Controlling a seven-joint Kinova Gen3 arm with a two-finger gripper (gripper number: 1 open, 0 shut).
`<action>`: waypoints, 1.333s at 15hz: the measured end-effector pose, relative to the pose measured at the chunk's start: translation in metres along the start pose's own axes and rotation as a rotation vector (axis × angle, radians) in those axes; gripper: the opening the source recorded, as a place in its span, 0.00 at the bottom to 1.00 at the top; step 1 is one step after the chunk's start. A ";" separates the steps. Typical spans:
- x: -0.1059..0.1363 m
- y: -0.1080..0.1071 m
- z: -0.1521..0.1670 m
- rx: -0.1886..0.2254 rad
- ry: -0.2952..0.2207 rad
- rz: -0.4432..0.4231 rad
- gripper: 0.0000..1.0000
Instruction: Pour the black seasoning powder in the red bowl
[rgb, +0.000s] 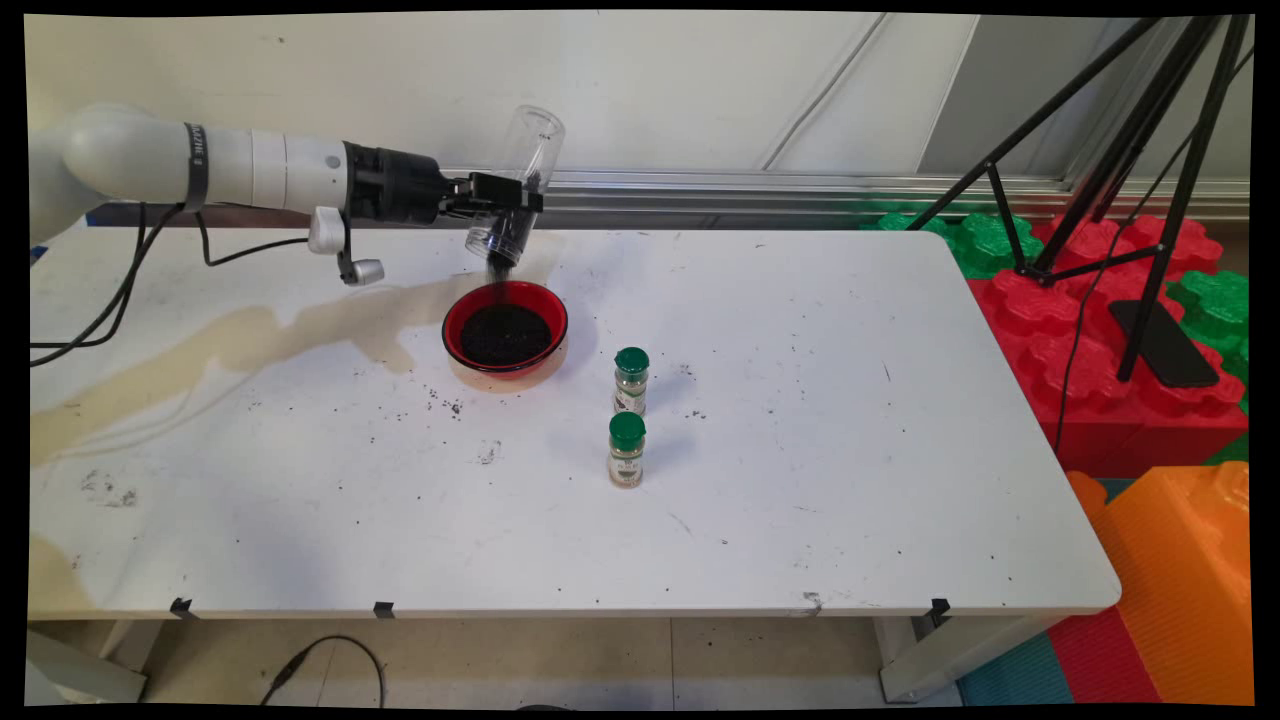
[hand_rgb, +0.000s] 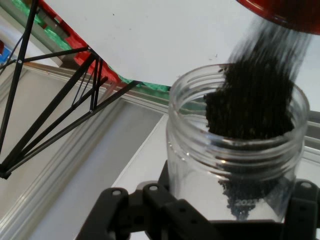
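White surface (rgb: 800, 520), stained tan along its left part and dotted with dark specks, stood before a pale wall with a metal rail. Black tripod (rgb: 1120, 150) at right rear, over red and green foam blocks (rgb: 1100, 340); an orange block (rgb: 1180, 580) at the near right corner.

Gripper (rgb: 505, 205) reached in from the left, closed on a clear plastic jar (rgb: 515, 185), fingers clamped on its sides. Jar was tilted, open mouth down, over the far rim of a red bowl (rgb: 505, 328). Dark granules (hand_rgb: 255, 100) streamed from the mouth into the bowl, which already held a dark heap. In the hand view the granules crowded at the threaded mouth and fell toward the bowl's red rim at the top right.

Two small spice bottles with green caps stood upright right of the bowl, one (rgb: 631, 380) near it, the other (rgb: 626, 450) just in front of the first, apart from each other.
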 end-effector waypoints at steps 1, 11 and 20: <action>0.000 0.000 0.000 0.001 0.000 0.003 0.00; 0.002 -0.004 0.000 0.007 0.002 0.036 0.00; 0.003 -0.006 0.000 0.014 0.002 0.069 0.00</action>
